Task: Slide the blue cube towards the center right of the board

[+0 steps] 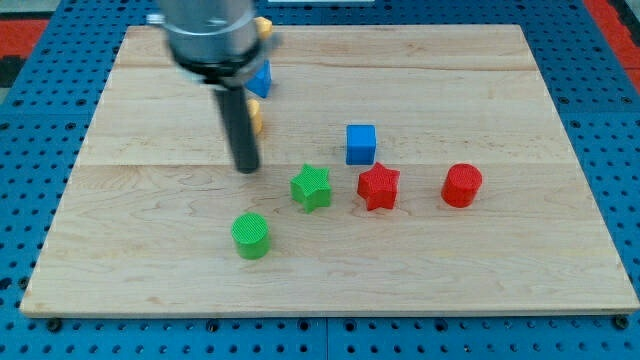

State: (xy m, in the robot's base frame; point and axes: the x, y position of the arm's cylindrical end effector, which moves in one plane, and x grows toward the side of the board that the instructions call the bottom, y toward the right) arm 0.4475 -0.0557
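blue cube [361, 144] is a ribbed plastic block on the wood board [520, 270], above the red star [378, 187], my tip [246, 168] well to its left, no fingers here, just a rod

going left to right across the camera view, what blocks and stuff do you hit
my tip → green cylinder → green star → blue cube → red star → red cylinder. The blocks partly hidden behind the rod are left out.

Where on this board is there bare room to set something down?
Bare: the strip right of the red cylinder, and the bottom below the green cylinder. Crowded: mid-board, blue cube, green star, red star, my tip.
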